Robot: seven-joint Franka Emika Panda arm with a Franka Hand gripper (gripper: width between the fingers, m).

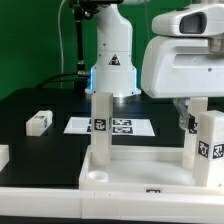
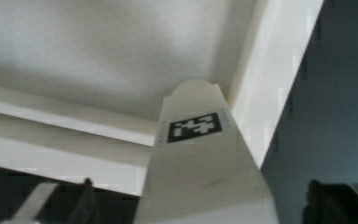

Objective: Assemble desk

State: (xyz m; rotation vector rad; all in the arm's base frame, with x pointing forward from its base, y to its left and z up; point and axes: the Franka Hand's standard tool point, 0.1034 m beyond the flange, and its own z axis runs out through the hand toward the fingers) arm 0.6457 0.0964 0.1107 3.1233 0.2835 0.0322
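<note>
Claw (image 2: 202, 205) spread wide around the leg (image 2: 208, 160), not gripping; close squarely on it and keep it vertical over the tabletop (image 1: 140, 172) socket.

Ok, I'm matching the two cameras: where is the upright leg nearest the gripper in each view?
Exterior view: the leg stands on the tabletop panel at the exterior view's right edge.
Wrist view: the leg fills the middle, close up.
Shared landmark: the black-and-white tag on the leg.

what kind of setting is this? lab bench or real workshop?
Most likely a robot lab bench: a black table with a fixed marker board, tagged white legs standing in the tabletop panel, and a green backdrop.
</note>
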